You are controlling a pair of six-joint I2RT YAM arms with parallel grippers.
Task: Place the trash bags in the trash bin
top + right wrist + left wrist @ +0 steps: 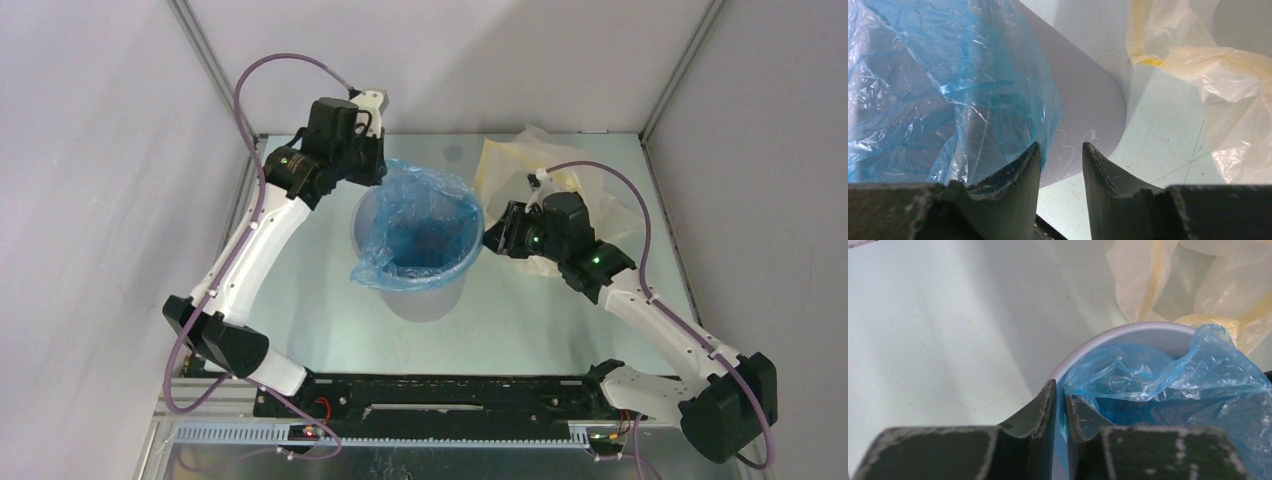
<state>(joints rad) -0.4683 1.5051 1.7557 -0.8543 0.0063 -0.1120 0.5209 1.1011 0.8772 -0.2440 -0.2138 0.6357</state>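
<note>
Pale tabletop (pixel 530 320) noted: crinkly translucent blue plastic bag (pixel 420 215), pinched onto the rim of the round grey-lavender plastic bin (pixel 1143 335) by the left gripper (pixel 1060 390) (right gripper (pixel 1060 147) parted), could be dragged out if lifted unreleased.

Soft, even light from overhead: crisp from above, blurry up close.

The counter (pixel 560 310) is lit flat and pale, with only faint grey shadows around the trash bin (pixel 440 283). The blue trash bag (pixel 420 215) throws small white glints off its crinkles. In the wrist views the left claw (pixel 1060 390) and right claw (pixel 1060 147) look dark, soft-edged and out of focus only at their near ends. A broad shadow crosses the counter in the left one, and the yellow bag (pixel 1243 100) washes out nearly white.
</note>
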